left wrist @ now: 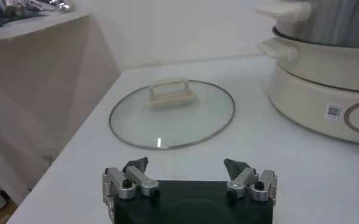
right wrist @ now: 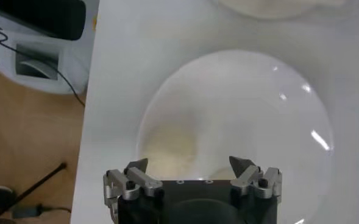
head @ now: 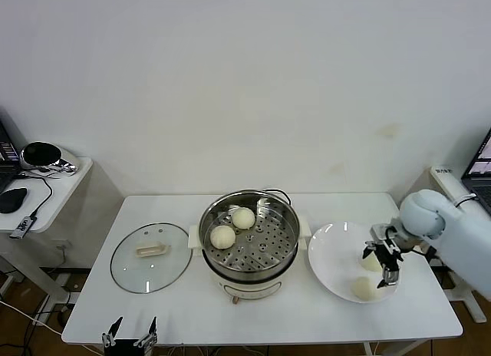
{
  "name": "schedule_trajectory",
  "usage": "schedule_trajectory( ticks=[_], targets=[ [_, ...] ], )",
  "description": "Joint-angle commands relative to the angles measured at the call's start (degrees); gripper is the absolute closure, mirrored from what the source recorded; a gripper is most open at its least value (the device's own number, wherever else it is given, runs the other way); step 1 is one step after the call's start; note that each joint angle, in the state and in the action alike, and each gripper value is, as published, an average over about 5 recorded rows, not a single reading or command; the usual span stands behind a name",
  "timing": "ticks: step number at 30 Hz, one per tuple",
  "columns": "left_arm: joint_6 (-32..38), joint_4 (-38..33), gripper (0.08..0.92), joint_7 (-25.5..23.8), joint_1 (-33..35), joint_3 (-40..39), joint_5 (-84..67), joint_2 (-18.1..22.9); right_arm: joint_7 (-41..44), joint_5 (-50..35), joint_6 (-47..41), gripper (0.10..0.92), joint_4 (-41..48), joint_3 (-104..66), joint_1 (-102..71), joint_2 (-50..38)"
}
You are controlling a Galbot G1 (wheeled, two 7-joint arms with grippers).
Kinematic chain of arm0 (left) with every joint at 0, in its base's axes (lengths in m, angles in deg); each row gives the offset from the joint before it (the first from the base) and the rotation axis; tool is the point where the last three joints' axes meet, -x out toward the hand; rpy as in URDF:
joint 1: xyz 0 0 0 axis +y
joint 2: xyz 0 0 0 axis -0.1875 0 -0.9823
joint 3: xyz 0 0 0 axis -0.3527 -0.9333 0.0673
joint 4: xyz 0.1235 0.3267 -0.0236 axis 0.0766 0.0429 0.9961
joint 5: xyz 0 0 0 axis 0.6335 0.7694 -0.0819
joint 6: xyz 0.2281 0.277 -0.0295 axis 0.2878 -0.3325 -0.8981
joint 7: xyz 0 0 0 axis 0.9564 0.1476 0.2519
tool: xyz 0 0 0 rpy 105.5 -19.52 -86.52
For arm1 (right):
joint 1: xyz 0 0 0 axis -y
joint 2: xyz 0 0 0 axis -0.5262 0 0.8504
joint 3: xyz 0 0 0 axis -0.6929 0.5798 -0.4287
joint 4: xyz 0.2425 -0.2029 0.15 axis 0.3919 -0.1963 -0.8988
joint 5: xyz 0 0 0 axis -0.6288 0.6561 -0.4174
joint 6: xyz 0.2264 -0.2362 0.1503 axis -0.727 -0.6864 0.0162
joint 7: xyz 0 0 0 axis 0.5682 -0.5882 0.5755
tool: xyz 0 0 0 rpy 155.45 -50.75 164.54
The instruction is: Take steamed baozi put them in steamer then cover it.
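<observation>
Over the plate (head: 330, 252), the right pincer (head: 386, 258) gapes wide above two smooth cream-white baozi (head: 364, 288).

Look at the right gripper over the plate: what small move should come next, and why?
Probably lower the right gripper onto the nearer bun on the plate and close. Its jaws are open and empty, hovering over that bun; two buns already sit in the steamer, two remain on the plate. The left gripper waits open at the table's near edge, by the lid.

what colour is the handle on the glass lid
Cream handle, clearest in the left wrist view.
</observation>
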Motion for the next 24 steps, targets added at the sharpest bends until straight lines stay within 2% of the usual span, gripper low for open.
schedule_trajectory(
  ticks=[1, 19, 21, 24],
  targets=[
    [0.02, 0.09, 0.177, -0.01, 0.03, 0.02, 0.10, -0.07, -0.48, 2.20, 1.20, 0.203, 2.98, -1.65, -3.19, 2.43],
    [0.03, 0.99, 0.177, -0.09, -0.53, -0.31, 0.35, -0.18, 0.09, 3.29, 1.12, 0.204, 3.87, 0.25, -2.66, 4.19],
    [0.03, 1.02, 0.177, -0.09, -0.52, -0.40, 0.42, -0.18, 0.06, 3.29, 1.03, 0.222, 4.03, 0.26, -2.68, 4.38],
    [0.04, 1.05, 0.177, -0.09, -0.49, -0.51, 0.53, -0.18, 0.07, 3.25, 0.94, 0.293, 4.20, 0.28, -2.67, 4.45]
  ],
)
